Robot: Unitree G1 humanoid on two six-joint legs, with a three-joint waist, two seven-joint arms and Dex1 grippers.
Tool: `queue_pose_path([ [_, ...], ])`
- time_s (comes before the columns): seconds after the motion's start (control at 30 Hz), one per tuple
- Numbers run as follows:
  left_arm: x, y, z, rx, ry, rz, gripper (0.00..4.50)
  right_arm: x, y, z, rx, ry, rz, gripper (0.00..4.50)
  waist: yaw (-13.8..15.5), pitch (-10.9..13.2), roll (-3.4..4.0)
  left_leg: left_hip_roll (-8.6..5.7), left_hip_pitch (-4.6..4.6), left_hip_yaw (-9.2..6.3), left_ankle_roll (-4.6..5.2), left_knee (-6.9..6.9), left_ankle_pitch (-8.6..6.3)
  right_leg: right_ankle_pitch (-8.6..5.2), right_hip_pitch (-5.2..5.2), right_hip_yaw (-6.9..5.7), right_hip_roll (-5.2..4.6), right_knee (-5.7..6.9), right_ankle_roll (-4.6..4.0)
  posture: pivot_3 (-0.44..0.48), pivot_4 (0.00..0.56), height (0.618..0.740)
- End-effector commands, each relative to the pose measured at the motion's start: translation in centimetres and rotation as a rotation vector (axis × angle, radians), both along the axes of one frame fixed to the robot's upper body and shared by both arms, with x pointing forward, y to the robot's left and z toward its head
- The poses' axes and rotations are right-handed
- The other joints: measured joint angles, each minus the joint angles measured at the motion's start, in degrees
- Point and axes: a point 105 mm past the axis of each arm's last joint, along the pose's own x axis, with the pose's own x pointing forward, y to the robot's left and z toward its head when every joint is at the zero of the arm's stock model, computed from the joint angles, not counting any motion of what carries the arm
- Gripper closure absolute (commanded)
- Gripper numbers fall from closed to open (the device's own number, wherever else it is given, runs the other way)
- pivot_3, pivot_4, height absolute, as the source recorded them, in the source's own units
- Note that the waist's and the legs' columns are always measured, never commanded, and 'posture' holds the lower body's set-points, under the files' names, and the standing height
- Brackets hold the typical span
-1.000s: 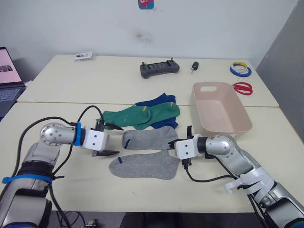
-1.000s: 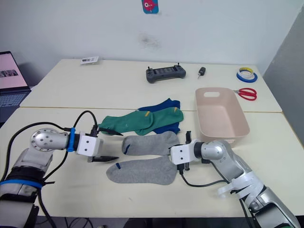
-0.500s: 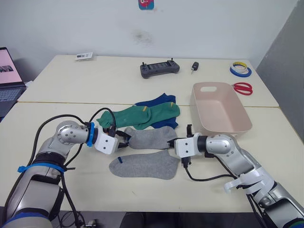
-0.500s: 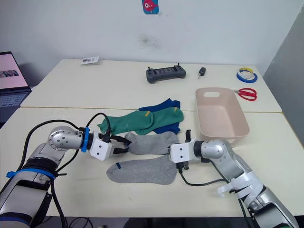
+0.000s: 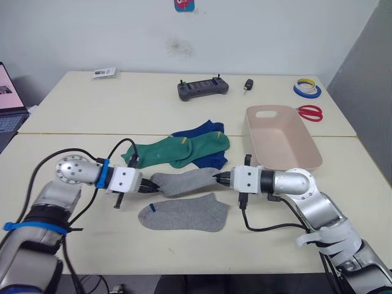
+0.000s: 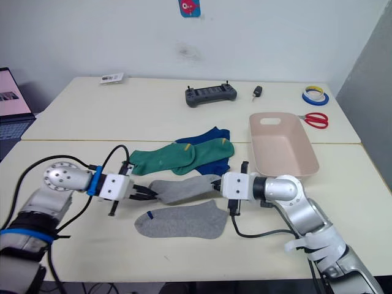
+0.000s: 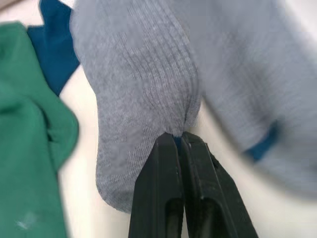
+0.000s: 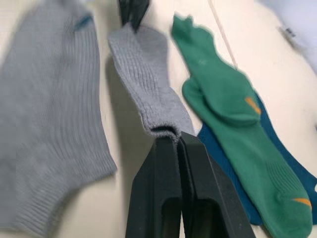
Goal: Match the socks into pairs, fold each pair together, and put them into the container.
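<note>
A grey sock hangs stretched between both grippers, lifted just above the table. My left gripper is shut on its left end, and my right gripper is shut on its right end. The pinches show in the wrist views: left gripper, right gripper. The second grey sock lies flat just in front of it. Two green socks lie overlapped behind, on top of blue socks. The beige container stands to the right of the socks, with nothing in it.
On the far table lie a black controller, a small black key fob, tape rolls, red scissors and a card. A laptop sits at the far left edge.
My left gripper moved right to the upper grey sock's left end and shut on it. Both grippers now hold that sock raised and stretched. The camera shifted slightly.
</note>
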Motion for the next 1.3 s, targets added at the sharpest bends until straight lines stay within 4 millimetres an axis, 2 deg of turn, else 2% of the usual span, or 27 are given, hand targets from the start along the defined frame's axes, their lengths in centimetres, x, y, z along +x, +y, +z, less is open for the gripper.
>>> queue_pose_path([
  [0.03, -1.8, -1.4, 3.9, -0.095, 0.143, 0.035, 4.48, -2.8, 0.0, 2.9, 0.125, 0.103, 0.061, 4.50, 0.2, 0.0, 0.00, -0.02, 0.01, -0.04, 0.01, 0.00, 0.00, 0.00, 0.05, -0.02, 0.00, -0.01, 0.00, 0.000, 0.150, 0.740],
  [0.13, -4.9, -1.4, 4.8, -0.067, 0.376, 0.074, 4.48, -5.2, -0.4, 3.7, 0.146, 0.251, 0.097, 4.50, 0.3, 0.0, 0.02, -0.06, 0.03, -0.02, 0.02, -0.01, -0.01, -0.01, 0.09, 0.01, -0.01, -0.04, 0.01, 0.000, 0.150, 0.740],
  [0.27, -9.0, -1.3, 4.5, -0.062, 0.713, 0.153, 4.48, -8.4, -0.9, 3.3, 0.139, 0.488, 0.132, 4.50, 0.2, 0.0, 0.05, -0.02, 0.07, 0.01, 0.03, -0.06, -0.02, -0.02, 0.07, 0.03, 0.01, -0.06, 0.00, 0.000, 0.150, 0.740],
  [0.37, -10.2, -0.8, 3.0, -0.047, 0.868, 0.267, 4.48, -10.1, -1.0, 2.3, 0.129, 0.642, 0.138, 4.50, 0.2, 0.1, 0.11, 0.00, 0.08, 0.00, 0.04, -0.09, -0.02, -0.05, 0.06, 0.02, 0.03, -0.05, -0.05, 0.000, 0.150, 0.740],
  [0.43, -10.4, -0.4, 1.7, -0.043, 0.930, 0.339, 4.48, -10.0, -0.9, 1.4, 0.135, 0.720, 0.084, 4.50, 0.3, 0.1, 0.12, -0.02, 0.10, 0.02, 0.04, -0.08, -0.02, -0.05, 0.06, 0.04, 0.03, -0.05, -0.05, 0.000, 0.150, 0.740],
  [0.6, -8.7, -0.3, -1.1, -0.110, 0.996, 0.498, 4.48, -7.7, -0.8, -0.5, 0.174, 0.874, -0.072, 4.50, 0.4, 0.1, 0.11, -0.07, 0.09, 0.06, 0.04, -0.09, -0.02, -0.05, 0.02, 0.08, 0.06, -0.04, -0.05, 0.000, 0.150, 0.740],
  [0.8, -6.2, -0.3, -3.3, -0.143, 1.008, 0.617, 4.48, -5.0, -0.8, -2.3, 0.168, 0.935, -0.209, 4.50, 0.4, 0.1, 0.10, -0.06, 0.01, 0.09, 0.05, -0.08, -0.03, -0.05, -0.07, 0.12, 0.10, -0.06, -0.05, 0.000, 0.150, 0.740],
  [1.07, -4.1, -1.1, -2.7, -0.215, 0.971, 0.635, 4.48, -3.6, -0.3, -2.2, 0.177, 0.899, -0.248, 4.50, 0.4, 0.1, 0.10, -0.07, -0.02, 0.09, 0.05, -0.08, -0.03, -0.05, -0.10, 0.17, 0.09, -0.06, -0.05, 0.000, 0.150, 0.740],
  [1.13, -3.3, -1.1, -2.4, -0.244, 0.912, 0.643, 4.48, -3.5, -0.2, -2.2, 0.181, 0.897, -0.250, 4.50, 0.4, 0.1, 0.10, -0.07, -0.02, 0.09, 0.05, -0.08, -0.03, -0.05, -0.10, 0.17, 0.08, -0.06, -0.05, 0.000, 0.150, 0.740],
  [1.17, -2.8, -1.1, -2.0, -0.271, 0.888, 0.652, 4.02, -3.5, -0.2, -2.2, 0.183, 0.897, -0.250, 4.50, 0.4, 0.1, 0.10, -0.07, -0.02, 0.08, 0.05, -0.08, -0.03, -0.05, -0.10, 0.16, 0.07, -0.06, -0.05, 0.000, 0.150, 0.740],
  [1.3, -1.5, -0.6, -0.5, -0.336, 0.828, 0.678, 2.87, -3.4, -0.2, -2.2, 0.186, 0.893, -0.252, 4.50, 0.4, 0.1, 0.09, -0.06, -0.03, 0.05, 0.05, -0.07, -0.03, -0.05, -0.10, 0.14, 0.07, -0.05, -0.05, 0.000, 0.150, 0.740],
])
